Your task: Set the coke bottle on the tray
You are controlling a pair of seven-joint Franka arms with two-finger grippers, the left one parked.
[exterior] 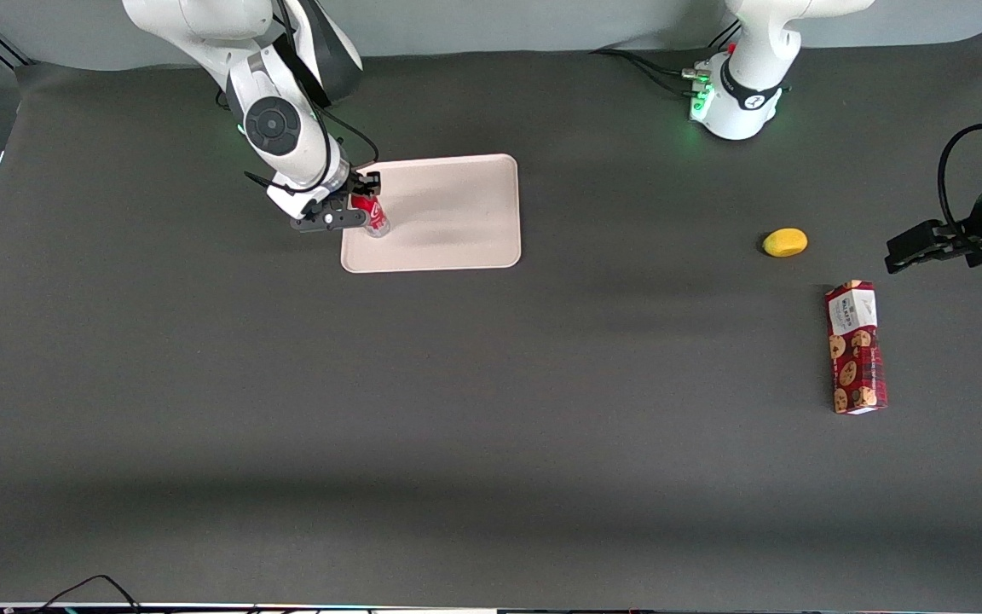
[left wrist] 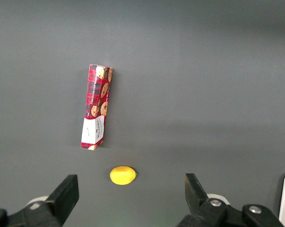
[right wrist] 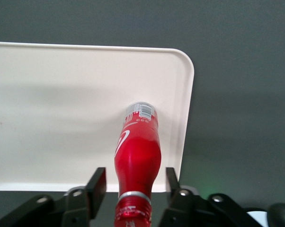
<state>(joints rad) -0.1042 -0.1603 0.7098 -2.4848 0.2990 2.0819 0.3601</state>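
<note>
So the gripper (exterior: 361,207) is hanging over the tray (exterior: 457,213), at the end toward the working arm, with its fingers (right wrist: 96,183) sitting either side of the bottle (exterior: 372,217). It grabbed up near the cap, probably so the clear base goes down first. It's just letting go. The base is looking like it's on the tray, close to the rim. The cookie box (exterior: 856,348) and lemon (exterior: 785,242) are lying fairly close together, toward the parked arm's end.

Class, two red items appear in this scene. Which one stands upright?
The small slim red coke bottle, standing on the pale beige tray between the tool's fingers. The red cookie box lies flat on the table.
</note>
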